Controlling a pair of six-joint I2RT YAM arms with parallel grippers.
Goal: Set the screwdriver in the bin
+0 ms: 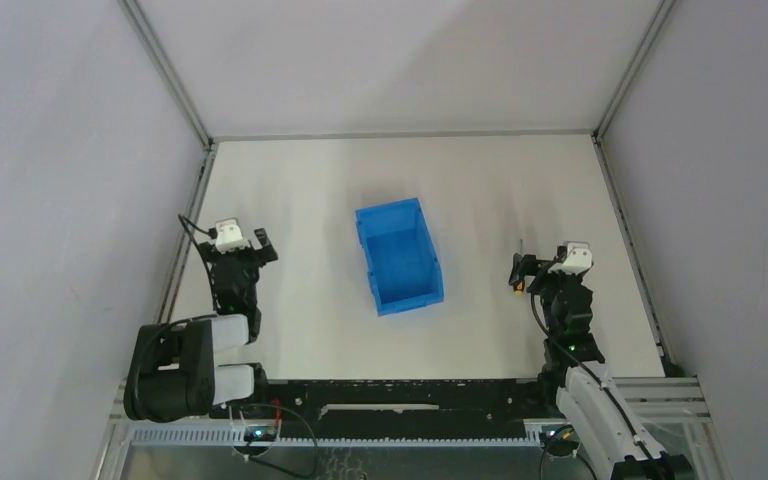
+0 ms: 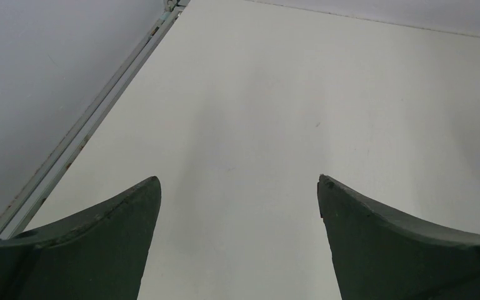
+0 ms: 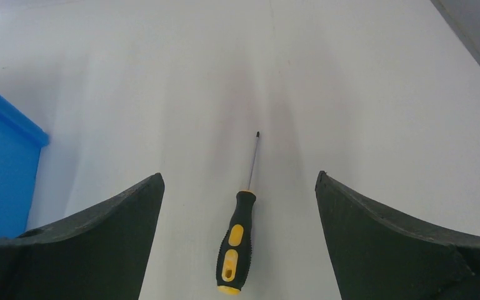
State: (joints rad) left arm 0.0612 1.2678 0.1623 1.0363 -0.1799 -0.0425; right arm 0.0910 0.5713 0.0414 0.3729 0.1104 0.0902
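Screwdriver (image 3: 240, 215) first: flat on the desk (image 1: 300, 200), dead centre in the lower half of the right wrist view, right between the two fingers (image 3: 100, 250) of the right gripper (image 3: 238, 175). Long axis nearly straight up and down that frame, leaning a touch rightward toward the tip. Thin shaft and tip toward the middle of the frame, black-and-yellow handle butt down at the bottom edge. So basically lined up with the reach, closing direction straight across the handle. Right gripper spread wide, holding nothing, well clear of the handle on both sides. Hard to tell how high above the desk, though. In the top view, right of centre, tucked just under the right gripper, barely a speck of yellow to go by. Bin (image 1: 400, 260) in the middle of that view, looks empty, apart from the tool and off to its left. Blue corner of it also peeking in at the left edge of the right wrist view. Left gripper (image 2: 239, 178) way over at the left of the top view, also wide apart with nothing in it, just bare desk in its own view. Clearly the farther one, so probably a right-arm job: straight down onto the handle, pinch across it, then a carry left over the bin wall. Desk plain, matte, off-white, only faint scuffs. Pale grey panels all round, metal rails along the desk's edges.
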